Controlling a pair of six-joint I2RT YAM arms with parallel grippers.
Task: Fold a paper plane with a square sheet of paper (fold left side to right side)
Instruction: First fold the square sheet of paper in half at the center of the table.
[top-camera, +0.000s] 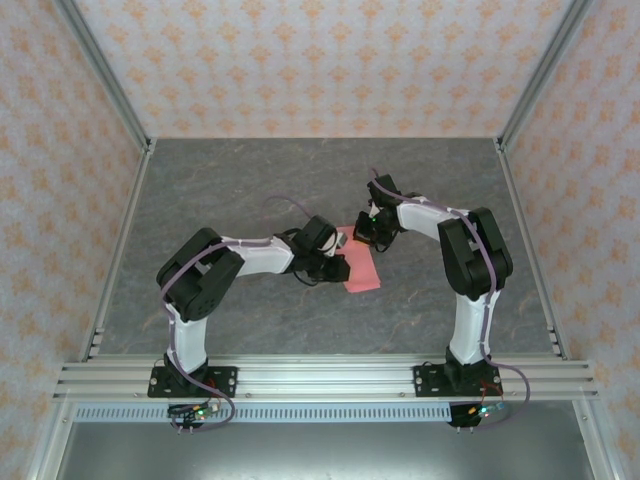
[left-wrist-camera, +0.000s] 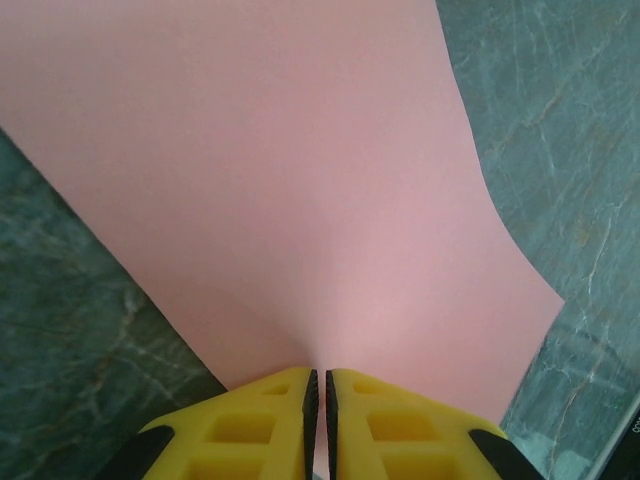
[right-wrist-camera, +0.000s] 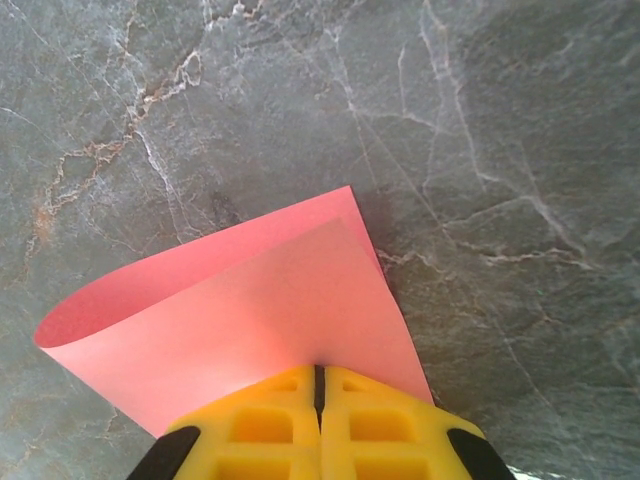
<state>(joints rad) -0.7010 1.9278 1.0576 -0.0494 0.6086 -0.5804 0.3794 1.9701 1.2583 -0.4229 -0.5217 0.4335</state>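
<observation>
The square sheet of paper (top-camera: 362, 268) is salmon-pink and lies near the middle of the grey table, bent over on itself. My left gripper (left-wrist-camera: 319, 375) is slightly open at one edge of the paper (left-wrist-camera: 290, 190), which spreads away from the yellow fingers (left-wrist-camera: 250, 425) and curves upward. My right gripper (right-wrist-camera: 319, 370) is shut on the paper (right-wrist-camera: 260, 310), where two layers overlap and a rolled bend shows at the left. In the top view the left gripper (top-camera: 333, 262) is at the sheet's left side and the right gripper (top-camera: 366, 232) holds its far corner.
The table (top-camera: 250, 190) is dark grey marble-patterned, ringed by an aluminium frame (top-camera: 320, 375) at the near edge and patterned walls (top-camera: 320, 60). Both arm bases stand at the near rail.
</observation>
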